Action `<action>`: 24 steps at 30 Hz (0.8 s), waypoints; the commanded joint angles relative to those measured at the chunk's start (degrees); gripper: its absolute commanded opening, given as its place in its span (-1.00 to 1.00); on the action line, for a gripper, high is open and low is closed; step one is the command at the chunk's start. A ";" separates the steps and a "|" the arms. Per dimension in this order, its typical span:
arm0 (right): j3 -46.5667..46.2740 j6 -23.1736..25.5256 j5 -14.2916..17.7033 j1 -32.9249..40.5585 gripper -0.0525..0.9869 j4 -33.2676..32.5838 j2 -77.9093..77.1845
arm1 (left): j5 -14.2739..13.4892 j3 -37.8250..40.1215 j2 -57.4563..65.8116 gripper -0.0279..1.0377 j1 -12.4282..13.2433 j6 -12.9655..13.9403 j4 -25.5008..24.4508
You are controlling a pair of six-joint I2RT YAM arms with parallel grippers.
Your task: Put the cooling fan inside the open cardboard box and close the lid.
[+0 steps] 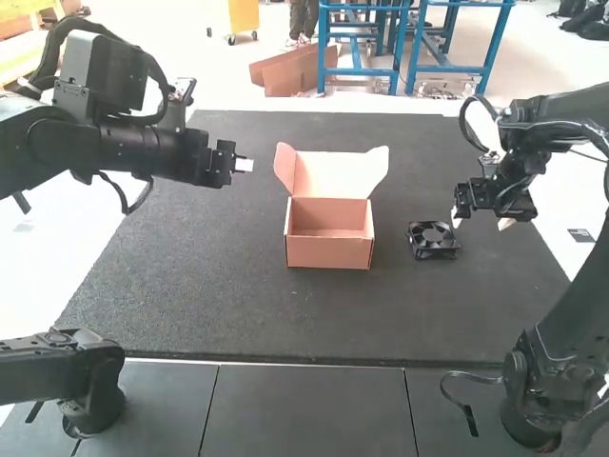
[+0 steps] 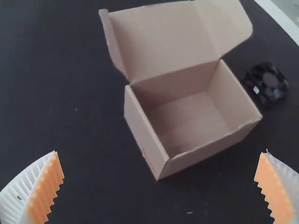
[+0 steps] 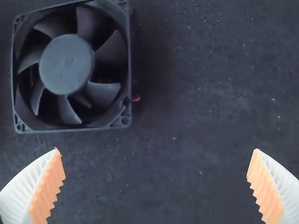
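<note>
Your workspace is a black textured mat (image 1: pixel 190 267) covering the table. Near its middle sits a small brown cardboard box (image 1: pixel 328 233), open at the top. Its lid (image 1: pixel 333 171) stands upright along the far side, with a small flap folded out at each end. In the left wrist view you look down into the box (image 2: pixel 187 116) and see its plain cardboard floor.

The square black plastic cooling fan (image 1: pixel 434 239) lies flat on the mat just to the right of the box, close to it but not touching. In the right wrist view the fan (image 3: pixel 70 67) faces up, showing its round hub and curved blades. A short red wire (image 3: pixel 135 98) pokes out at one edge.

Your left gripper (image 1: pixel 245 165) hangs above the mat to the left of the box, about level with the raised lid and clear of it. Its white ribbed fingers (image 2: pixel 44 184) with orange pads are spread wide and hold nothing.

Your right gripper (image 1: pixel 487 215) hangs above the mat just right of the fan, pointing down. Its fingers (image 3: pixel 44 186) are also spread wide, with bare mat between them, and do not touch the fan.
</note>
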 commanded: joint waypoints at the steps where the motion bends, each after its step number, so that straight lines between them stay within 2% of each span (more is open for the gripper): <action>1: 3.74 -2.36 1.19 -1.23 0.83 0.13 2.47 | -0.01 2.33 0.11 0.87 -0.43 -0.40 0.42; 14: 11.21 -2.88 1.01 -1.06 0.83 0.48 12.92 | -0.01 2.85 0.55 0.87 -0.43 -0.40 0.51; 24: 12.88 -2.62 0.66 -0.62 0.83 0.40 17.06 | -0.01 3.21 0.72 0.87 -0.43 -0.32 0.42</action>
